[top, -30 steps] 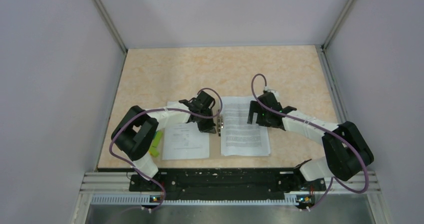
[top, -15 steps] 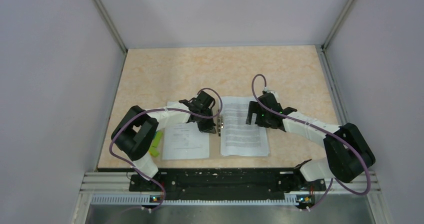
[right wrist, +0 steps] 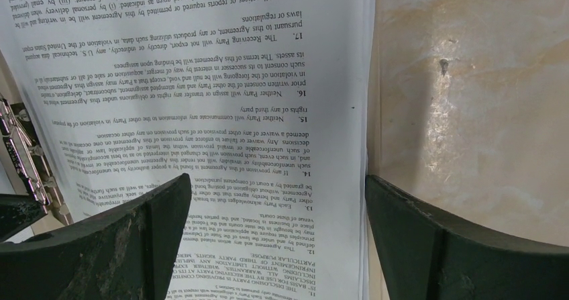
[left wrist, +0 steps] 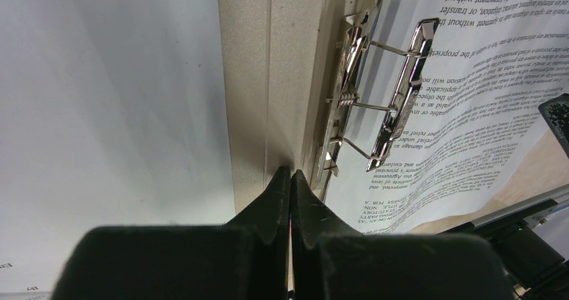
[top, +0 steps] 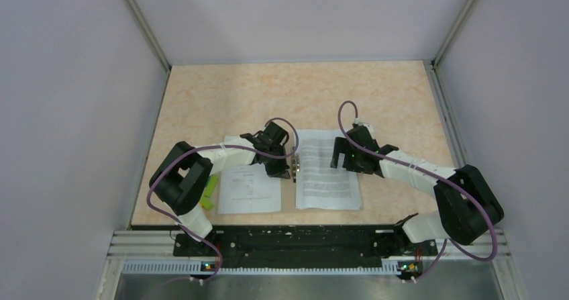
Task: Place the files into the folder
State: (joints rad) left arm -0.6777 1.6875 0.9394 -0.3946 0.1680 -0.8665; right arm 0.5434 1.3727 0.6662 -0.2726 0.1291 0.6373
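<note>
The files lie as two white spreads: a printed stack [top: 327, 179] on the right and a sheet [top: 248, 189] on the left. Between them runs the tan folder spine [left wrist: 268, 78] with its metal clip [left wrist: 396, 92] standing open. The rest of the folder is hidden under paper. My left gripper [left wrist: 291, 172] is shut with nothing in it, its tips down on the spine beside the clip; from above it [top: 280, 171] sits at the left sheet's inner edge. My right gripper [right wrist: 278, 192] is open, straddling the right edge of the printed stack [right wrist: 268, 78] just above it.
A green block [top: 210, 192] lies by the left sheet's outer edge, close to the left arm's base. Grey walls enclose the speckled table [top: 282, 92] on three sides. The black mounting rail [top: 295, 239] runs along the near edge.
The right wrist has edged very slightly. The left arm, the sheets and the clip have stayed where they were.
</note>
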